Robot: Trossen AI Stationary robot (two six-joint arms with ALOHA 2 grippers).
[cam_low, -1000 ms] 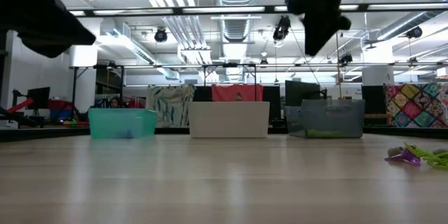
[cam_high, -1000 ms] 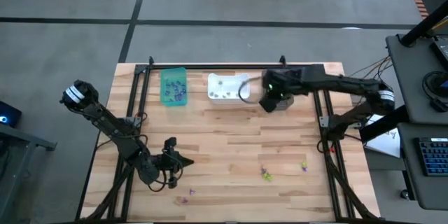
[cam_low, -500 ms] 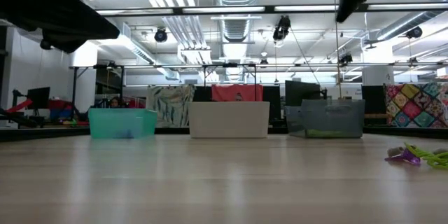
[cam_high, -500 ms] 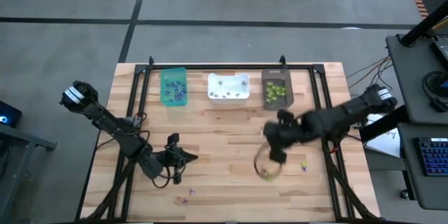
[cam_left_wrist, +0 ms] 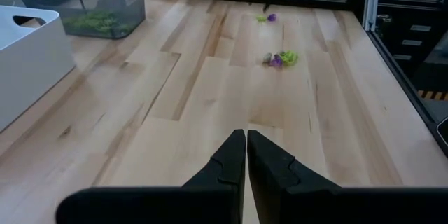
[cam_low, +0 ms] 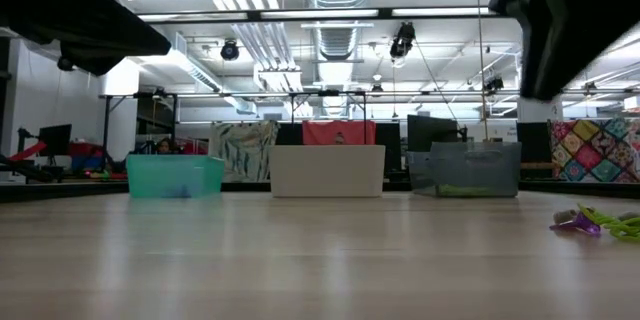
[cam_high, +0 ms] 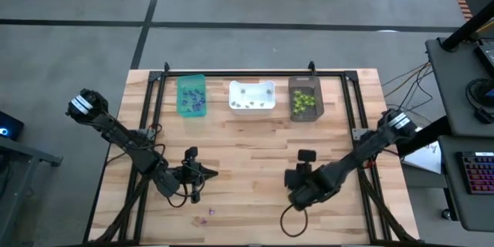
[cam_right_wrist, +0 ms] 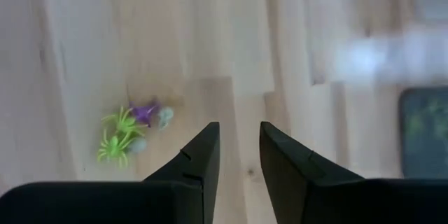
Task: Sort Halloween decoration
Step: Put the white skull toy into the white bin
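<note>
Below the right gripper (cam_right_wrist: 236,155), whose fingers stand a narrow gap apart and hold nothing, lies a small cluster of Halloween decoration (cam_right_wrist: 131,130): two lime-green spider-shaped trinkets, a purple one and two pale greyish pieces, touching one another on the bare wooden table (cam_high: 247,147). In the high view the right arm reaches over the near right part of the table and hides that cluster from above; two small purple trinkets lie near the front edge, close to the left arm. The left gripper (cam_left_wrist: 246,142) hovers low over the near left area with its fingers pressed together and empty; its wrist view shows the same cluster and a second small group (cam_left_wrist: 266,18) farther off.

At the far edge stand the teal bin (cam_high: 191,95), the white bin (cam_high: 252,96) and the dark bin (cam_high: 305,98), each already containing pieces.

The trinkets are judged very light, hard and smooth; the thin spider legs look flexible and liable to snag on neighbours. A grip across the central body of one spider, from directly above, appears safest, since touching pieces may be dragged along.
</note>
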